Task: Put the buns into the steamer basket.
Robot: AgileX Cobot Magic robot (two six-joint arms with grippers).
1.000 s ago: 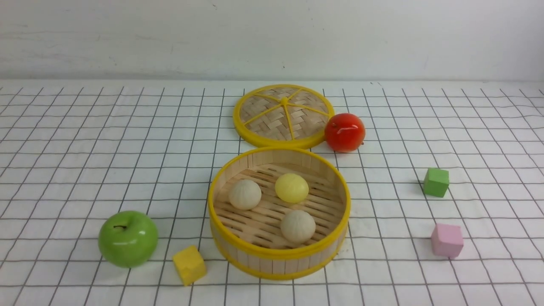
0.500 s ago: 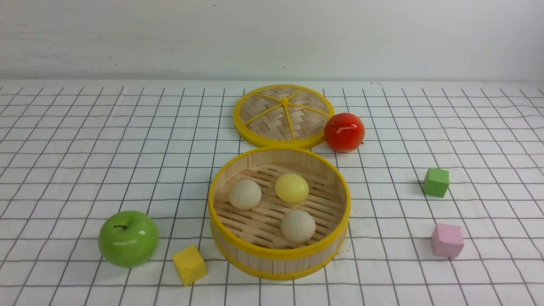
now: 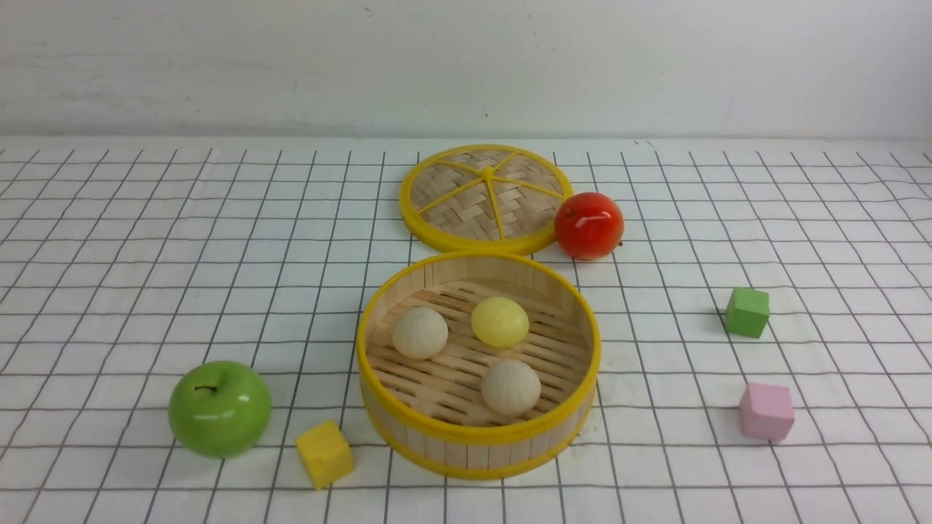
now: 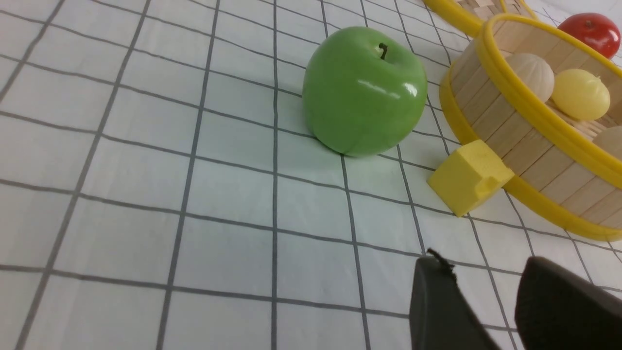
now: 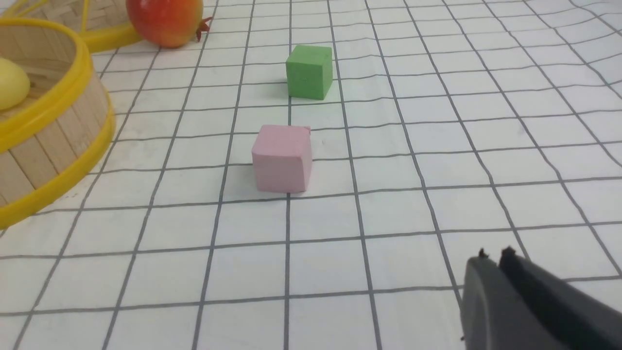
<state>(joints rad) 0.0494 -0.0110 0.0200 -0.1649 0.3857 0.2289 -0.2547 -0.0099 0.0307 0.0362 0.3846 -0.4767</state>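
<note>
The steamer basket stands at the middle of the gridded cloth. All three buns lie on its slatted floor: a cream one at the left, a pale yellow one behind, and another cream one at the front. Neither arm shows in the front view. My left gripper hangs open and empty above the cloth, short of the basket and the yellow bun. My right gripper is shut on nothing, with its fingertips together, well away from the basket.
A green apple and a yellow cube sit front left of the basket. The woven lid and a red fruit lie behind it. A green cube and a pink cube rest to the right.
The red fruit has shifted very slightly to the left. The basket, buns and cubes have not moved.
</note>
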